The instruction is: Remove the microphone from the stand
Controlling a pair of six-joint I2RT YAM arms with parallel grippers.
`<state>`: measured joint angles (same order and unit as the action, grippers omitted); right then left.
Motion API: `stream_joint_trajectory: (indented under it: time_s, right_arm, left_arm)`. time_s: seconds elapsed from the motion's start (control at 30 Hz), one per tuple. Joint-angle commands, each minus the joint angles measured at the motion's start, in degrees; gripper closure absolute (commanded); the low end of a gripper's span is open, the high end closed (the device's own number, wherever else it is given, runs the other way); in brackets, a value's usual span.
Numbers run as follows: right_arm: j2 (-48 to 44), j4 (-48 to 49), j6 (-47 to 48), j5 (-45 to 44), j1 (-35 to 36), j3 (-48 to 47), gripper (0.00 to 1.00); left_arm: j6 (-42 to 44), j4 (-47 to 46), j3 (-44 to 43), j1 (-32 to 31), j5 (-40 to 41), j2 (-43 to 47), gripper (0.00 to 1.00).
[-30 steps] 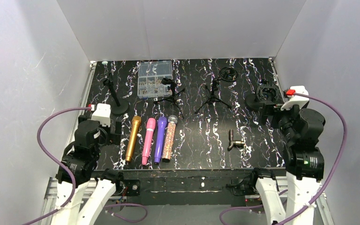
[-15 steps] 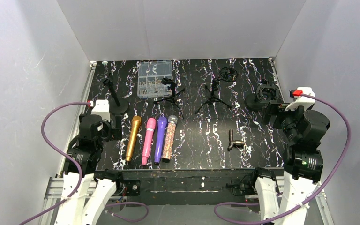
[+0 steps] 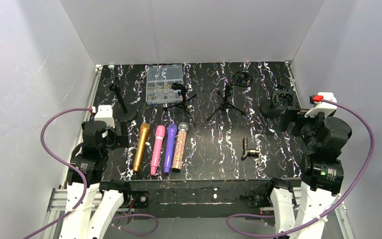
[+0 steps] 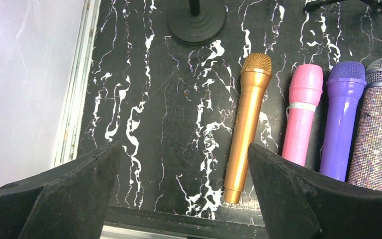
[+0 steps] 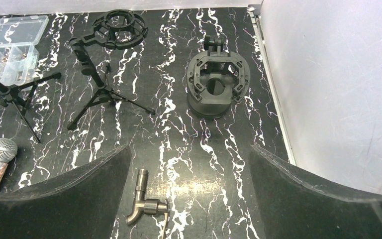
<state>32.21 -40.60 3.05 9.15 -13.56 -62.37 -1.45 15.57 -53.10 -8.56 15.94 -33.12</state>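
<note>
Four microphones lie flat in a row on the black marbled table: gold [image 3: 141, 147], pink [image 3: 157, 149], purple [image 3: 169, 148] and glittery [image 3: 180, 147]. In the left wrist view they show as gold [image 4: 246, 124], pink [image 4: 301, 117], purple [image 4: 340, 119] and glittery [image 4: 378, 124]. A round-base stand [image 3: 122, 107], two small tripod stands [image 3: 179, 98] [image 3: 226, 103] and a black shock-mount holder [image 3: 278, 102] stand behind; I see no microphone in any of them. My left gripper [image 3: 121, 135] [image 4: 183, 149] is open and empty, left of the gold microphone. My right gripper [image 3: 288, 117] [image 5: 190, 149] is open and empty, in front of the shock mount [image 5: 218, 84].
A clear parts box [image 3: 165, 82] sits at the back. A black ring mount [image 3: 241, 78] is attached to the top of the right tripod stand. A metal tap fitting [image 3: 248, 149] [image 5: 144, 201] lies right of centre. White walls close in on three sides.
My right gripper has pulled back to the right. My left arm has shifted slightly back and left. Nothing on the table moved.
</note>
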Motion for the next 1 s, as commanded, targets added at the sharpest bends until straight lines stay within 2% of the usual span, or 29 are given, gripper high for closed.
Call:
stream_joint_trajectory:
  time_s: [0.0, 0.47, 0.97]
  right_arm:
    - [-1.16, 0.73, 0.7, -0.59, -0.68, -1.18, 0.04]
    - [-0.42, 1.31, 0.79, 1.03, -0.68, 0.54, 0.04]
    - [-1.79, 0.96, 0.8, 2.94, -0.98, 1.52, 0.04]
  left_arm:
    - [1.15, 1.21, 0.17, 0.47, 1.98, -0.25, 0.01]
    - [1.08, 3.74, 0.0, 0.48, 0.58, -1.98, 0.01]
    - [0.29, 7.19, -0.95, 0.56, 0.75, 0.52, 0.01]
